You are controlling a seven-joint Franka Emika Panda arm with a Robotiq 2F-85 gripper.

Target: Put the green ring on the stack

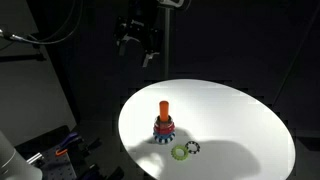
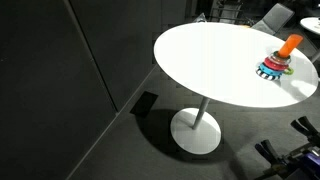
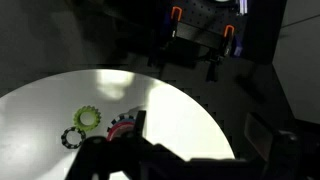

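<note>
The gripper hangs in the dark at the upper centre of the frame in an exterior view, well above the round white table and touching nothing. It is a dark shape on a dark ground, but its jaws can be seen to be wide apart.

The green ring lies flat on the table top in the lower centre of that frame, well below the gripper and a little to the right of it. Just beside it, to the right, lies a small dark toothed ring. The stack stands upright up and to the left of the green ring, near it but apart; its orange peg rises from the red and blue toothed rings at its base.

In the wrist view the gripper is a blurred black mass along the bottom edge. The green ring lies at left of centre, above and to the left of that mass, with the dark toothed ring beside it at lower left and the stack just to its right.

In an exterior view the stack stands near the right edge of the table; the green ring shows just beside the stack's base, on its right.
</note>
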